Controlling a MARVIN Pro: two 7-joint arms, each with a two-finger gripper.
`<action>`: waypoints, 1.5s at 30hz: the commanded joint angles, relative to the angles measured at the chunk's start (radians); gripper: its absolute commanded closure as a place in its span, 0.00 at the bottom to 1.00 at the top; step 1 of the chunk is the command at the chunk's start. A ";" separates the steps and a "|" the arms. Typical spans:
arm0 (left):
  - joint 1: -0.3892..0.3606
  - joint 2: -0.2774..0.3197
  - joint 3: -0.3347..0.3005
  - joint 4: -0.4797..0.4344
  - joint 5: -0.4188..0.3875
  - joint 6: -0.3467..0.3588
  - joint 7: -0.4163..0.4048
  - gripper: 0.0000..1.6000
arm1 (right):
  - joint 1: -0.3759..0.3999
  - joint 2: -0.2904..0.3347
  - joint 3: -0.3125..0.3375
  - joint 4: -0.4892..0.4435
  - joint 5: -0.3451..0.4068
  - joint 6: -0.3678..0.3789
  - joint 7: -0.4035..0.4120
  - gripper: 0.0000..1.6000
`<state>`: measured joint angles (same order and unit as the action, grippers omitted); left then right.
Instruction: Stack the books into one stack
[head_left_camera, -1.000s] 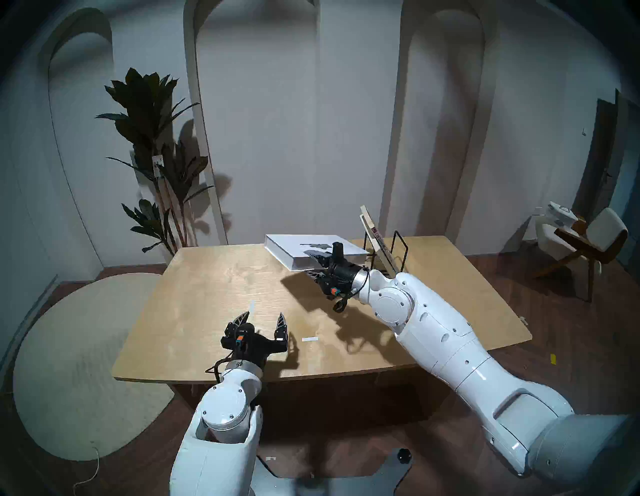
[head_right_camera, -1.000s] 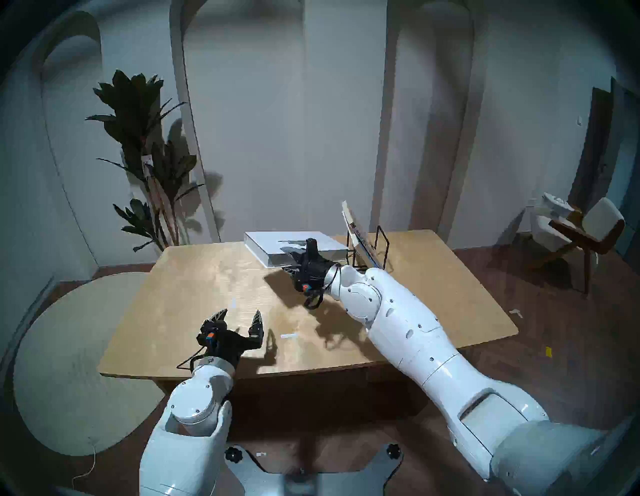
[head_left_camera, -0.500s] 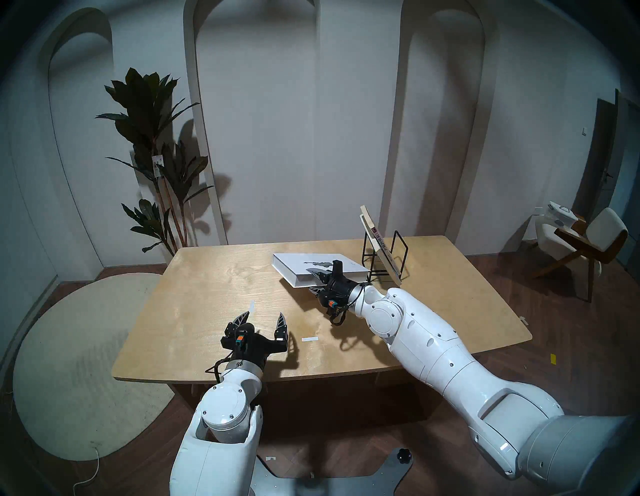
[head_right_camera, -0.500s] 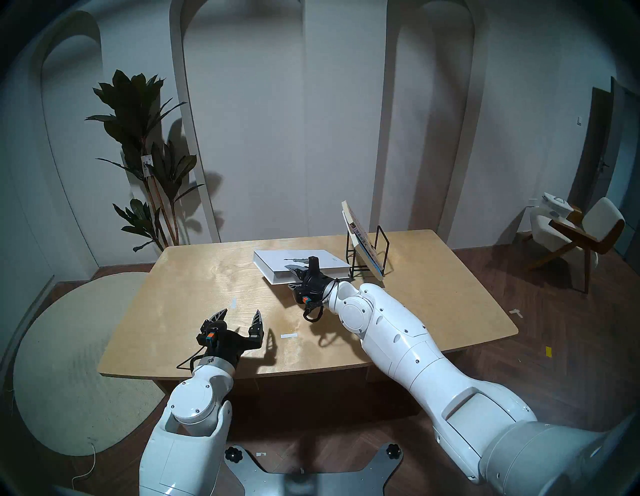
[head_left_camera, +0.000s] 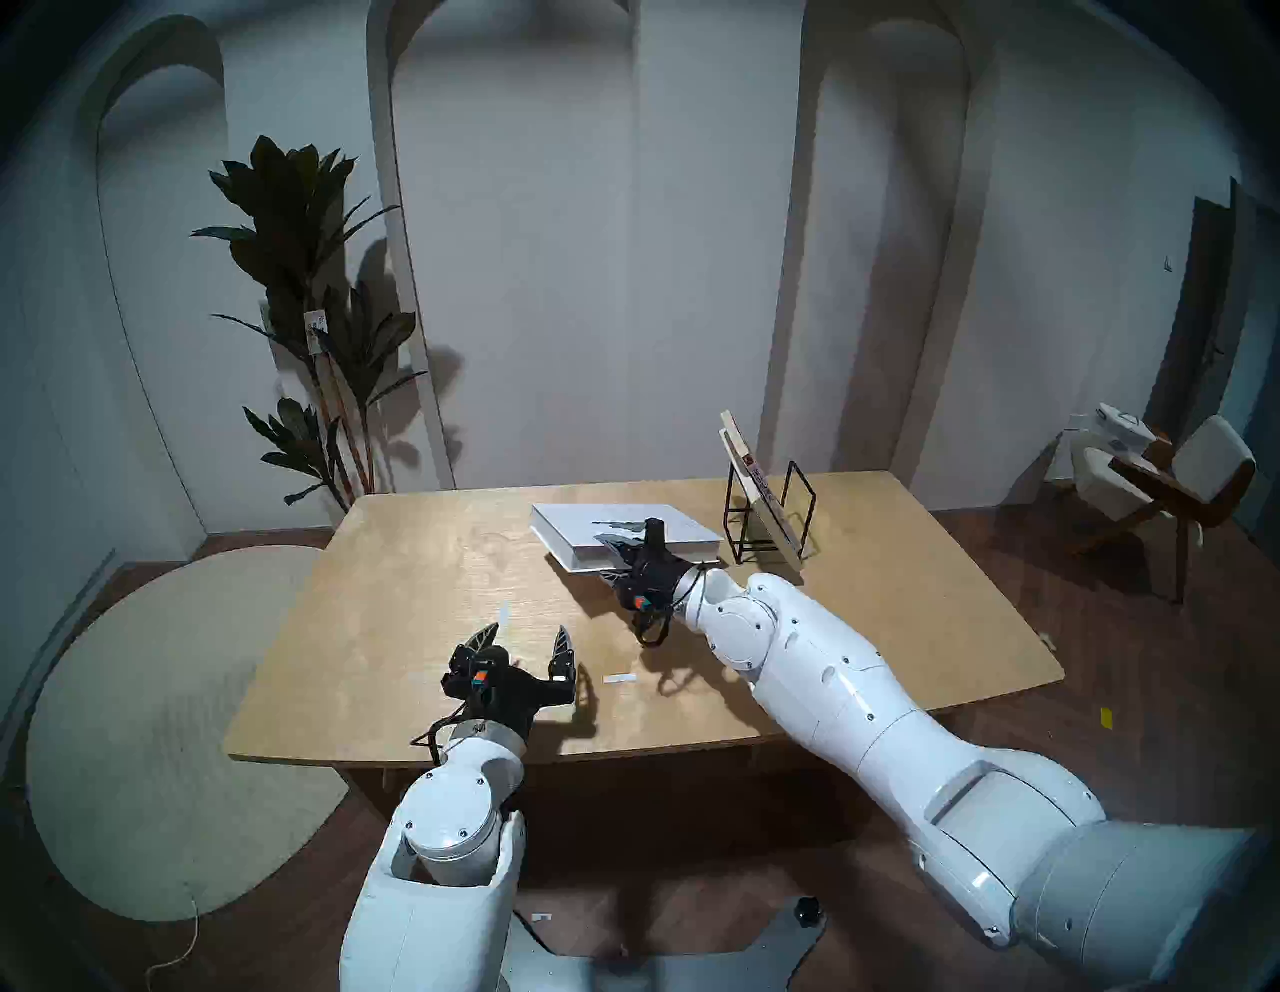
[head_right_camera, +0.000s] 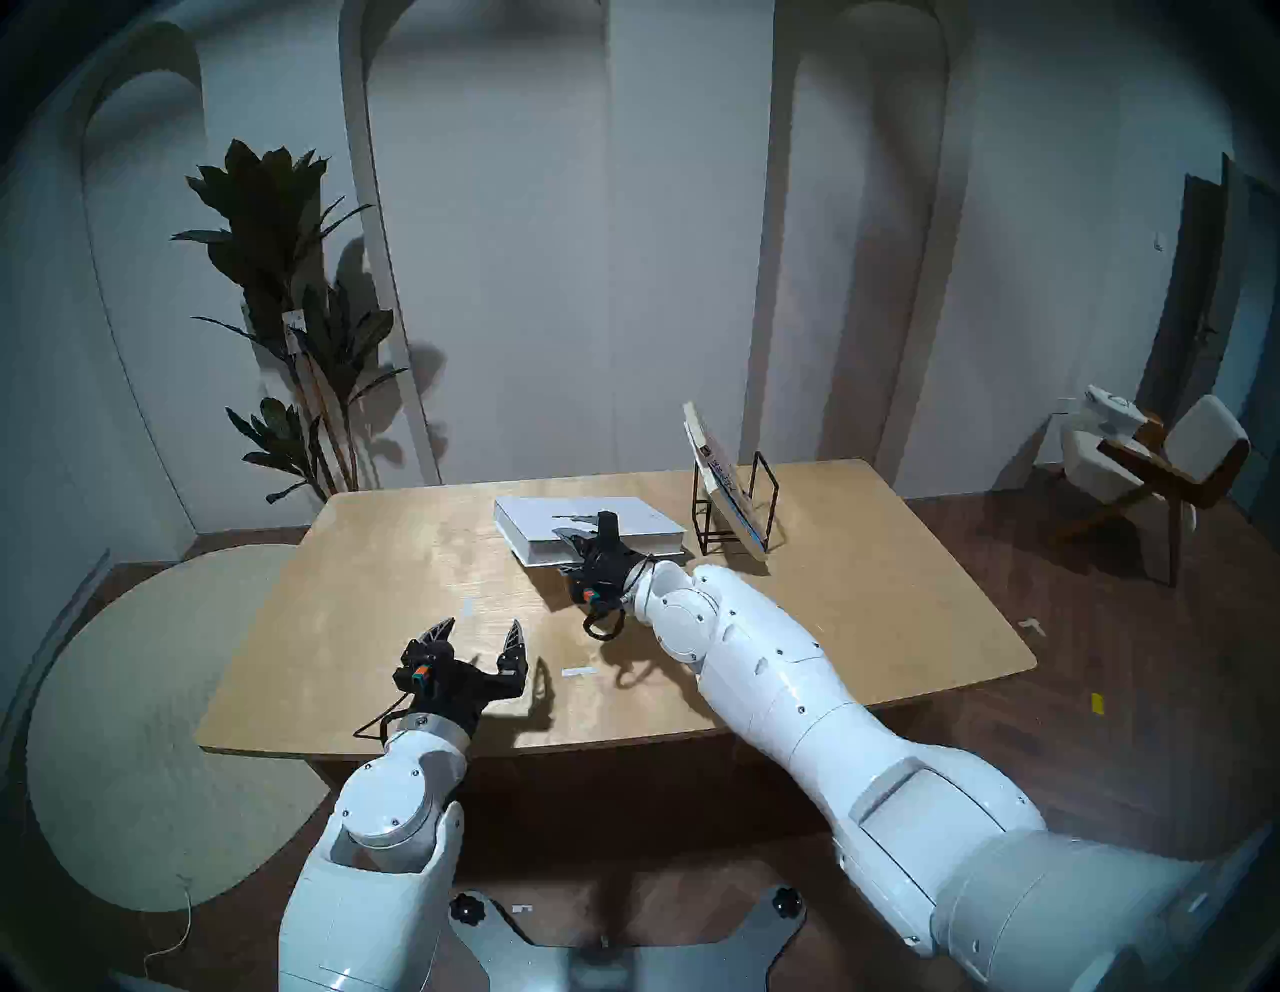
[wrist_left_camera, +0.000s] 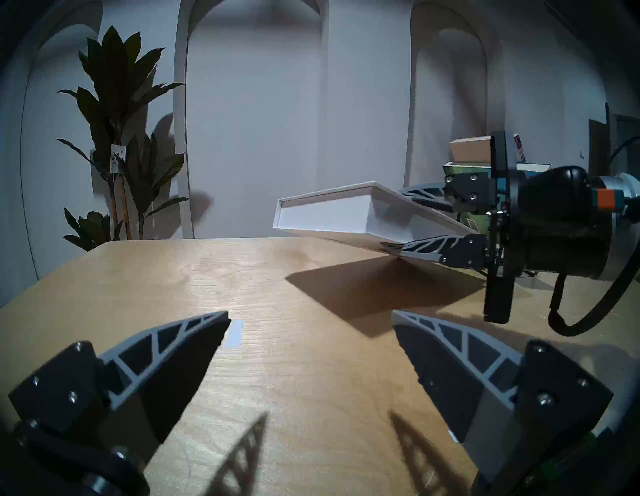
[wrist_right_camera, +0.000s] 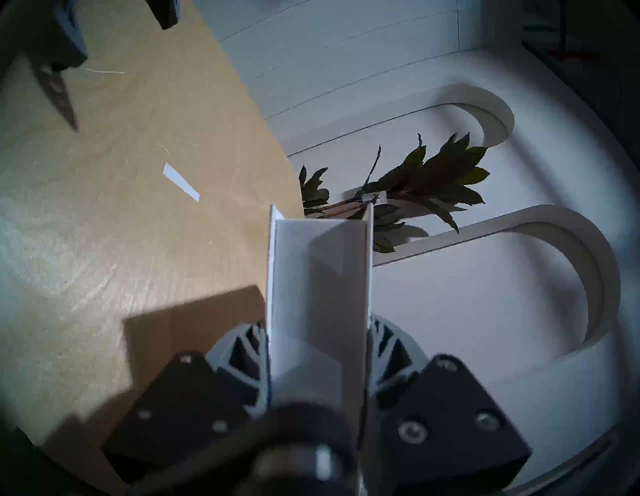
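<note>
Fingers of the right gripper (head_left_camera: 618, 556) are clamped on the near edge of the white book (head_left_camera: 623, 530), one finger (wrist_left_camera: 420, 194) over the cover and the other (wrist_left_camera: 429, 246) under it, and the left wrist view shows the book tilted and lifted off the table (head_left_camera: 415, 589), its far corner raised, a dark shadow on the wood beneath. In the head view the book sits near the frame's centre, its long axis running from upper left to lower right, with the right arm reaching in from the lower right. Just to the right of it stands the black wire rack (head_left_camera: 769, 516), where two thinner books (head_left_camera: 751, 478) lean together, well apart from the left gripper (head_left_camera: 526, 641). That gripper hovers low over the near part of the table, below the frame's centre, its fingers spread wide and holding nothing. Nothing is stacked yet. My reading is that the white book is being carried toward the open middle of the table to serve as the base; the bare wood lies down and to the left of the clamped fingers, between the two grippers. The right arm is much the nearer to the rack, so the two leaning books would most easily fall to it afterwards.
</note>
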<state>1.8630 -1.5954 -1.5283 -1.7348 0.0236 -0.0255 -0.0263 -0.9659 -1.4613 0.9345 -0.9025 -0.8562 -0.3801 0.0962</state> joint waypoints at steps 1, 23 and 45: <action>-0.007 0.000 0.000 -0.021 -0.002 -0.004 0.002 0.00 | 0.043 -0.098 0.053 0.043 0.055 0.106 0.017 1.00; -0.008 0.000 -0.001 -0.017 -0.001 -0.005 0.001 0.00 | -0.080 -0.082 0.057 -0.244 0.126 0.354 0.333 0.00; -0.011 -0.001 -0.001 -0.008 0.000 -0.005 0.000 0.00 | -0.169 -0.080 0.394 -0.518 0.326 0.425 0.066 0.00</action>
<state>1.8622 -1.5955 -1.5285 -1.7277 0.0242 -0.0256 -0.0266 -1.1246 -1.5534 1.2554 -1.3209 -0.5669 0.0756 0.2251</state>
